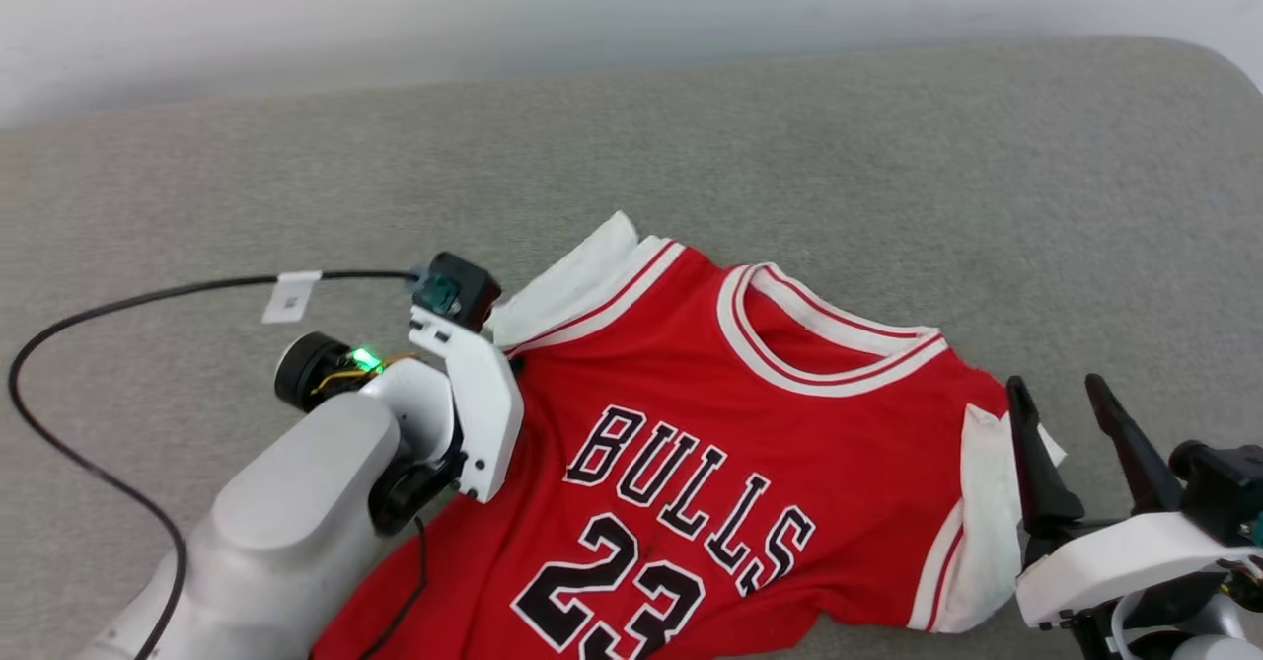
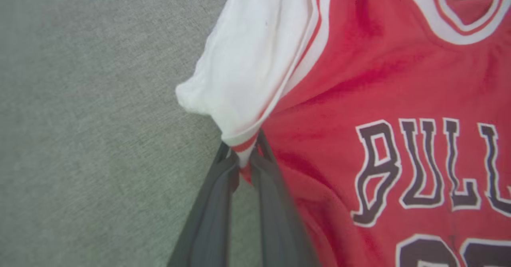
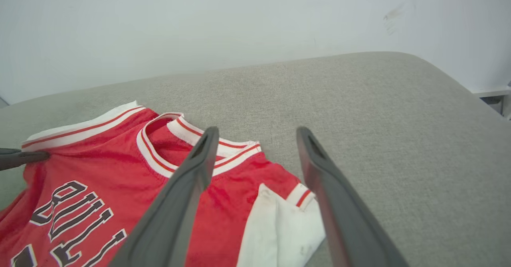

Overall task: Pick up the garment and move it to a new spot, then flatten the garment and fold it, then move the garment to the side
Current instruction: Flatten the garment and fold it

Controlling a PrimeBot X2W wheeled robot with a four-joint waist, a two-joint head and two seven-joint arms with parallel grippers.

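Closest to the head camera, the pale left arm (image 1: pixel 296 502) reaches in from the lower left. A black cable (image 1: pixel 148 295) with a white tag loops from its wrist over the grey cushion (image 1: pixel 888 167). The left gripper (image 2: pixel 244 155) has its jaws drawn almost together, pinching the striped hem of the left sleeve (image 2: pixel 247 59) of the jersey (image 1: pixel 868 443), with a fold of red and white cloth caught between the fingers. The jersey lies front up on the near half of the cushion, right of the middle. Its collar (image 1: pixel 829 384) points toward the far edge, well short of it, and the black lettering BULLS and 23 faces up. Its lower part runs out past the bottom of the head view. The cloth is rumpled around both sleeves. The right gripper (image 1: pixel 1056 384) stands with its jaws wide apart over the near right side. The white right sleeve (image 3: pixel 279 227) lies bunched below and between its fingers, but they do not touch it. Beyond the cushion's rounded far right corner is a pale wall (image 3: pixel 199 27).
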